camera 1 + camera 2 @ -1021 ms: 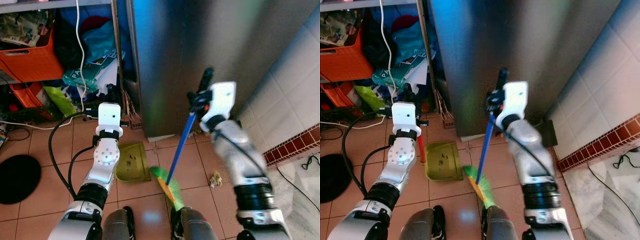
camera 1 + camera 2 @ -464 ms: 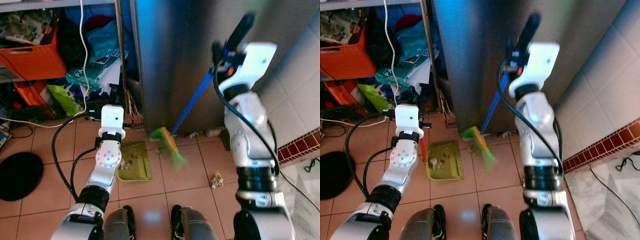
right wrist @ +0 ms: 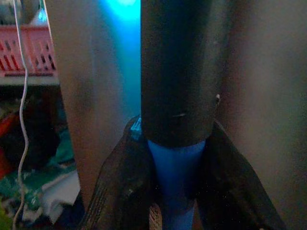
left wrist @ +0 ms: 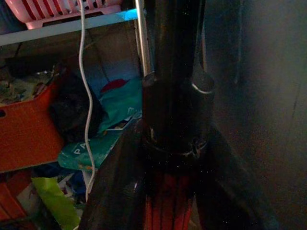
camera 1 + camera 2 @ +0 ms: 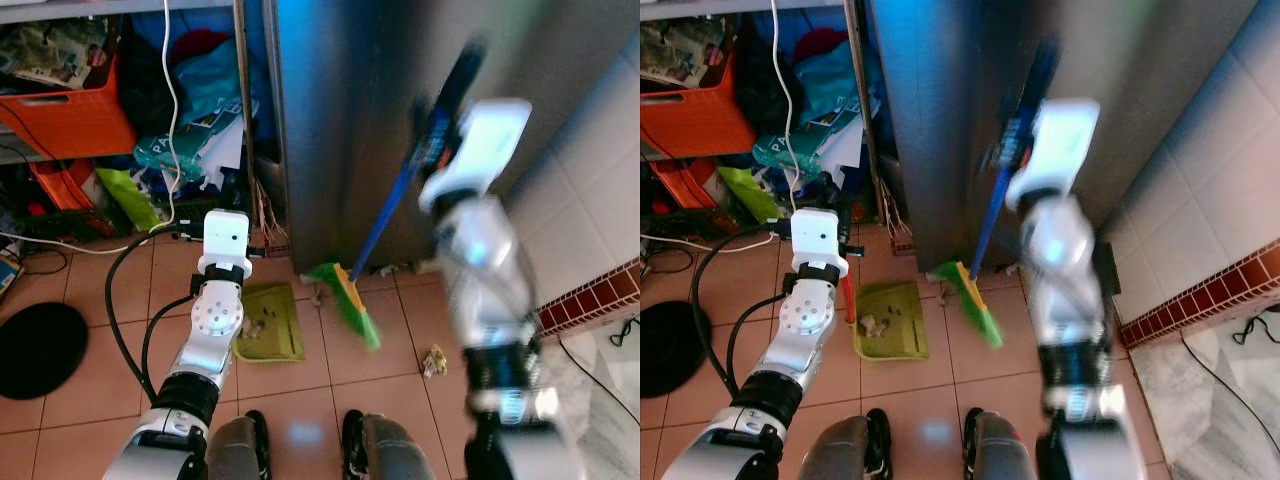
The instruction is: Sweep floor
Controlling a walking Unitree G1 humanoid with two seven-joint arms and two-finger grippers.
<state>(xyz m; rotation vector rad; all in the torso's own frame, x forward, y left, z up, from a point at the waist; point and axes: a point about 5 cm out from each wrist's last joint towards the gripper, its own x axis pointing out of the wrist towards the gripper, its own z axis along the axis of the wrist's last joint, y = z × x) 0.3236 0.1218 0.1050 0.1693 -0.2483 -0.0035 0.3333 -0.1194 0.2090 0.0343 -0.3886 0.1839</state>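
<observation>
Right end effector [image 5: 440, 130] clamped on broom [image 5: 385, 225], handle slanting toward 7 o'clock, bristles right of dustpan [image 5: 268, 322] gripped by left end effector [image 4: 175, 158].

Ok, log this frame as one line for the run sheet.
left gripper: shut on dustpan handle | dustpan: on tiles, debris inside | right gripper: shut on broom handle | broom head: beside dustpan

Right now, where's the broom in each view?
Left eye: broom, green head on the tiles beside the dustpan.
Right eye: green head below the fridge.
Left wrist: not the broom; a red-and-black handle.
Right wrist: blue shaft between the jaws.
Shared landmark: the fridge.
</observation>
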